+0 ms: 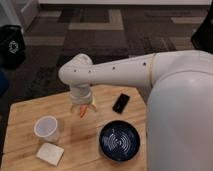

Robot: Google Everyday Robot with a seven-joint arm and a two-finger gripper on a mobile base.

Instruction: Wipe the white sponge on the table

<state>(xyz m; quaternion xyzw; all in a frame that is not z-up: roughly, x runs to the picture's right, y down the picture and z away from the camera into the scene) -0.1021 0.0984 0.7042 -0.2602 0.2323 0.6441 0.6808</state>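
The white sponge (50, 153) lies flat on the light wooden table (30, 112) near its front left corner, just in front of a white translucent cup (47, 129). My gripper (83, 111) hangs from the white arm over the middle of the table, pointing down, with tan fingertips showing. It is to the right of and behind the sponge, well apart from it, and holds nothing that I can see.
A dark blue bowl with white rings (119, 140) sits right of the sponge. A black phone-like object (120, 103) lies behind the bowl. My white arm covers the table's right side. A black bin (11, 46) stands on the carpet at the left.
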